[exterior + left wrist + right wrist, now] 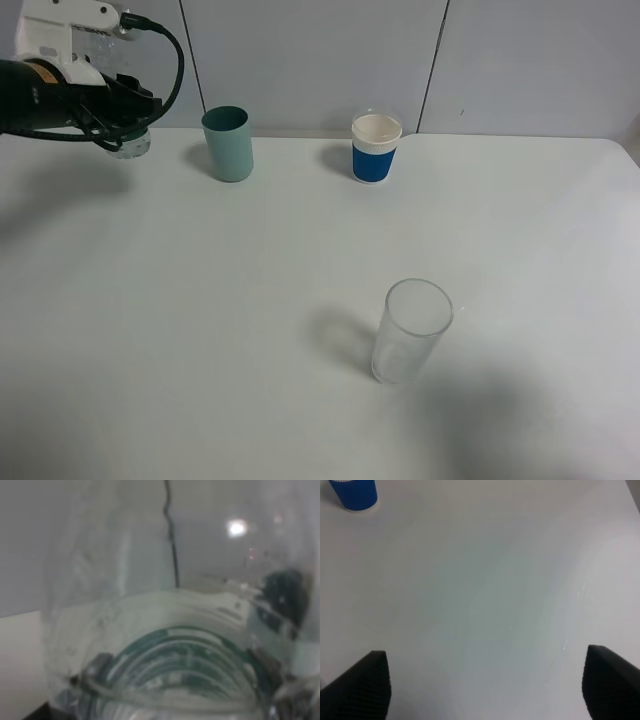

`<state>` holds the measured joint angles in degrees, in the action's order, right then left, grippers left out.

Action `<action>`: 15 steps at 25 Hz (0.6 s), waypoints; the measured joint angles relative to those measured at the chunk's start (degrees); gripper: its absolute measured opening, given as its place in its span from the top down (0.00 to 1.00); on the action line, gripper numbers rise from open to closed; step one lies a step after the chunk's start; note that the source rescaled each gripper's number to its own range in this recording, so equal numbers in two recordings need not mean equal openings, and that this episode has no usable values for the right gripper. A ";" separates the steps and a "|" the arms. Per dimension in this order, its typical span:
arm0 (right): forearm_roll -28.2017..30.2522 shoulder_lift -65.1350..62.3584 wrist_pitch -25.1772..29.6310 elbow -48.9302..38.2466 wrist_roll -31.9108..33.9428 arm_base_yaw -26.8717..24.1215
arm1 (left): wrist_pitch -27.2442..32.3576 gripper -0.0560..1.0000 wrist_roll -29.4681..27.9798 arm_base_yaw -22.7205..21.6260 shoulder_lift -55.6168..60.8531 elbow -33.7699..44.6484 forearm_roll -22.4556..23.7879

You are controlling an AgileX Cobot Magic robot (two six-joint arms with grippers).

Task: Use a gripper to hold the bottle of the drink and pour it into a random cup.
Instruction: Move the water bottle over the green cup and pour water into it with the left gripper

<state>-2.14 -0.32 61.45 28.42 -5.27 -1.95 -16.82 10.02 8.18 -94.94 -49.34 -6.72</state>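
Our left fingers are clamped tight on the bottle, held left of the teal cup — if we tilt before reaching its rim, drink may spill on the desk.

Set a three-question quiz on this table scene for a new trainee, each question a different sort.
1. True or false: the clear glass stands upright, apart from both cups.
2. Which stands closest to the left gripper? A) teal cup B) white cup with blue sleeve C) clear glass
3. Fill in: the right gripper is ____ over the table.
Key: 1 true; 2 A; 3 open.
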 joint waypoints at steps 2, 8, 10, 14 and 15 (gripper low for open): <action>0.00 0.00 0.00 0.00 0.00 0.00 | 5.22 0.95 2.08 -0.11 -1.00 -3.05 0.14; 0.00 0.00 0.00 0.00 0.00 0.00 | 10.31 0.95 2.39 -0.11 -2.34 -7.88 1.80; 0.00 0.00 0.00 0.00 0.00 0.00 | 9.78 0.95 2.75 -0.11 -2.41 -8.22 1.98; 0.00 0.00 0.00 0.00 0.00 0.00 | 8.69 0.95 4.72 -0.11 -3.90 -8.22 2.08; 0.00 0.00 0.00 0.00 0.00 0.00 | 8.56 0.95 5.08 -0.11 -4.20 -8.22 2.08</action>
<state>-2.14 -0.32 61.45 28.42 -5.27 -1.95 -8.26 15.10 8.07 -99.14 -57.56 -4.64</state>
